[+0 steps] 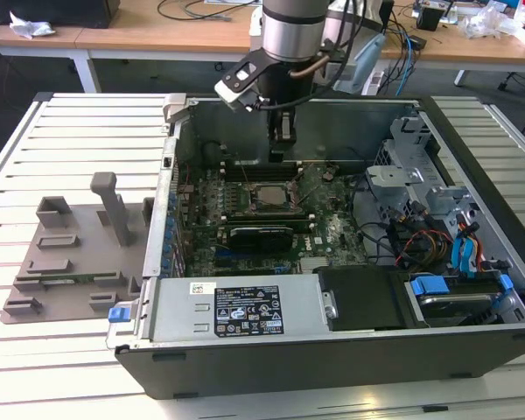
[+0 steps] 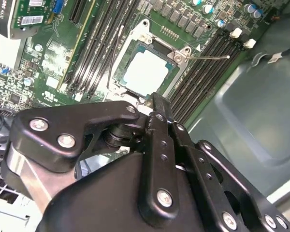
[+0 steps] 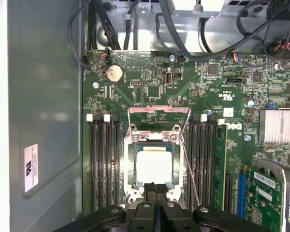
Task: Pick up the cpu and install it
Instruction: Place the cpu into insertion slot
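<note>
– while i hover over the socket point(image 3: 132, 162), i read the cpu point(image 3: 154, 166) as lying flat inside it, silvery top up, socket frame on every side.
– and the claw?
– gripper point(image 3: 156, 187) is pinched closed, nothing between the tips. in the first wrist view they sit at one edge of the socket, right by the cpu's edge. above it, i judge, not touching.
– so which way is the chip from the tips?
– just ahead and below, toward the socket's centre. it's square, so no long axis to line up on.
– anything crowding it?
– load plate point(image 3: 159, 112) looks lifted on the side of the socket away from the tips, and the thin lever point(image 3: 191, 174) runs along one flank of the socket. in the exterior view the gripper hangs nearly straight over the socket, down inside the computer case point(image 1: 350, 359).
</note>
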`<state>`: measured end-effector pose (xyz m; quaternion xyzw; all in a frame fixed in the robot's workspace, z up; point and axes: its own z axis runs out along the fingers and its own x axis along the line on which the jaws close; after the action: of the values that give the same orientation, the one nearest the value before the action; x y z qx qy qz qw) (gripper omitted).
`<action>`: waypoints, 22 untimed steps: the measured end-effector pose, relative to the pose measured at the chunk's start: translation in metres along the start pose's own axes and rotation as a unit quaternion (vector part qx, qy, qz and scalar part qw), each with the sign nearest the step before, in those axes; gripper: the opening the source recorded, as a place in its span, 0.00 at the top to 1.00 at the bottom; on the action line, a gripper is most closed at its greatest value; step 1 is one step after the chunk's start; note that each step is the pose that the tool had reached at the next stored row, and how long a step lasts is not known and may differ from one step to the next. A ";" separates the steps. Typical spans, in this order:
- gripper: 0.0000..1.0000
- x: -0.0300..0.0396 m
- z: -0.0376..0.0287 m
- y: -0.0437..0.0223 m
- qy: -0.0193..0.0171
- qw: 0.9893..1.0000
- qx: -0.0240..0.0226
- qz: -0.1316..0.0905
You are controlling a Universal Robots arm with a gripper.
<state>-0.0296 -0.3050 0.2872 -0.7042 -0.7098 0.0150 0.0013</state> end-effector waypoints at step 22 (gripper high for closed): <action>0.89 -0.0008 -0.0404 -0.0009 0.000 1.000 0.000 0.000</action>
<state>-0.0296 -0.3050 0.3277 -0.7042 -0.7098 0.0150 0.0012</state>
